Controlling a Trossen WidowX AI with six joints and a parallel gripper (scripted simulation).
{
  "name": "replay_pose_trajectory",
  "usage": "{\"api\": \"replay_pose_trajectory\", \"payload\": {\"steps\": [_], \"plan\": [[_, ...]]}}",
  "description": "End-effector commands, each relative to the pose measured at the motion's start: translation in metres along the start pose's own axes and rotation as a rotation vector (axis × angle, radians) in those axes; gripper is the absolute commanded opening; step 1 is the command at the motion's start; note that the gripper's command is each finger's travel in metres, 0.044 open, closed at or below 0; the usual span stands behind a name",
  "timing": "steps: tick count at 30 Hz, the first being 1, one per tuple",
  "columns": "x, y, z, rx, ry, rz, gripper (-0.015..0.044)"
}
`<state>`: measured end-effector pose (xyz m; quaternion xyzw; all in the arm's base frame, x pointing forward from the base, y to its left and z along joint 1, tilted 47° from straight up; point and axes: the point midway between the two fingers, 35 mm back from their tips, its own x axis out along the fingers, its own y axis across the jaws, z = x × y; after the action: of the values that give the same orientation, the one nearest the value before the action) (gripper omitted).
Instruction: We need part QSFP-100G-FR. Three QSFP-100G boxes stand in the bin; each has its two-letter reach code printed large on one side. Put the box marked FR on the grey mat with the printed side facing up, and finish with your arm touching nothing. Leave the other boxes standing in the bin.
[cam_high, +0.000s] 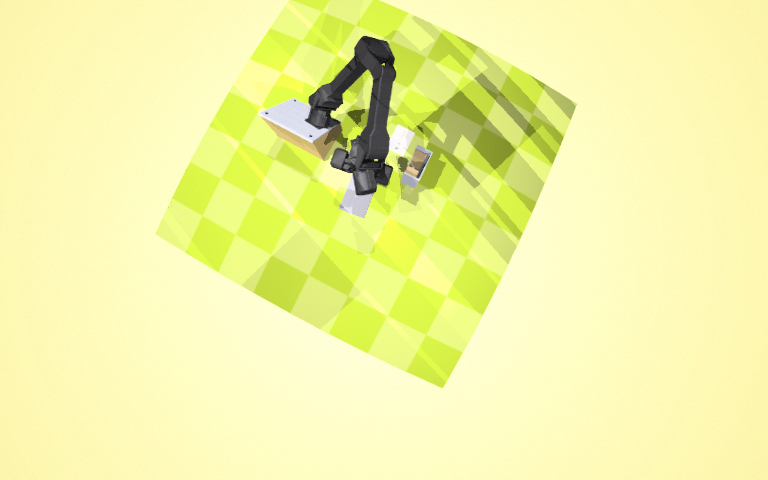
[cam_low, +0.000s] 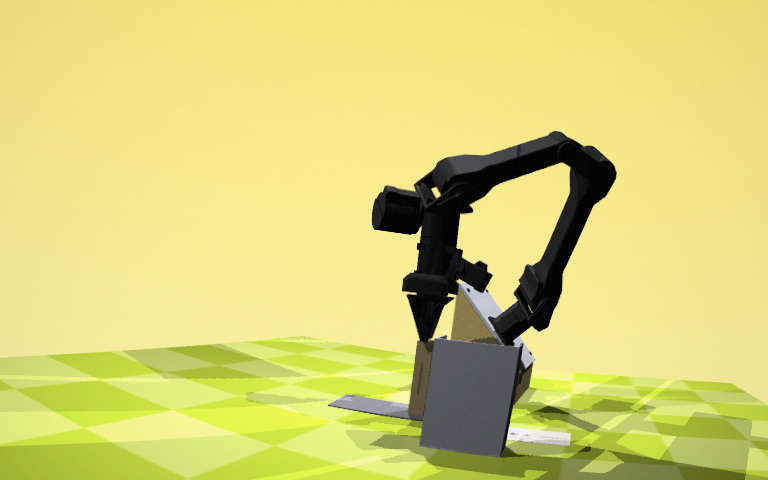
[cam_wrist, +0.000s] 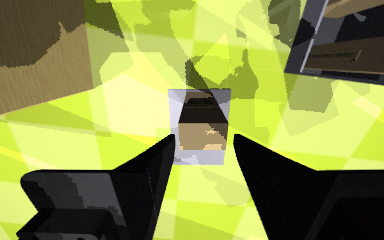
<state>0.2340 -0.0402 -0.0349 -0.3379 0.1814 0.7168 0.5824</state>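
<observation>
Carton (cam_low: 419, 378) (cam_wrist: 202, 136) stands upright on the grey mat (cam_high: 355, 204) (cam_low: 368, 406) (cam_wrist: 195, 159), inward of the tabletop's (cam_high: 317, 257) (cam_low: 186, 435) (cam_wrist: 30, 140) edges; code unconfirmed. Claw (cam_low: 424, 339) (cam_wrist: 204, 139) moderately wide, empty; advise centring before gripping squarely.
</observation>
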Motion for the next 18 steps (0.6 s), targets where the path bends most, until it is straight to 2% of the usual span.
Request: {"api": "replay_pose_trajectory", "payload": {"steps": [1, 7, 18], "plan": [[0.0089, 0.0009, 0.0015, 0.006, -0.007, 0.001, 0.0236], [0.01, 0.001, 0.0015, 0.006, -0.007, 0.001, 0.0236], [0.0076, 0.0007, 0.0007, 0.0, -0.003, 0.002, 0.0163]]}}
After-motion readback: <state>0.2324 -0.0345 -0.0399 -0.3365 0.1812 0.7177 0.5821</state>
